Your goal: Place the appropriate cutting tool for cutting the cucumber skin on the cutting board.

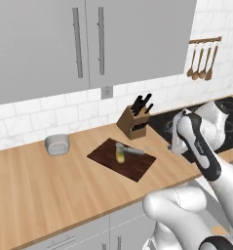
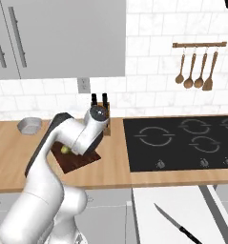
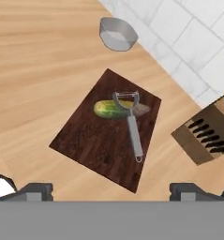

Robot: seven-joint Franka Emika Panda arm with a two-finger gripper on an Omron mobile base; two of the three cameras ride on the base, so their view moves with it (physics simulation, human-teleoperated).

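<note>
White arm with dark joints

The arm [image 1: 201, 146] has glossy, rounded white shells, with a black band along the forearm link and grey joint caps; two small dark finger tips [image 3: 36, 190] end the hand.

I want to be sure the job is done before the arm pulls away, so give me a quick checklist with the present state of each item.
1. Peeler on the cutting board: ok, its head rests against the cucumber.
2. Cucumber on the board: ok.
3. Tool open and holding nothing: ok.
4. Tool clear of the peeler: ok, it hangs above the board.
5. Knife block apart from the board: ok.
6. Long knife away from the board: ok, on the white surface below the stove.
</note>
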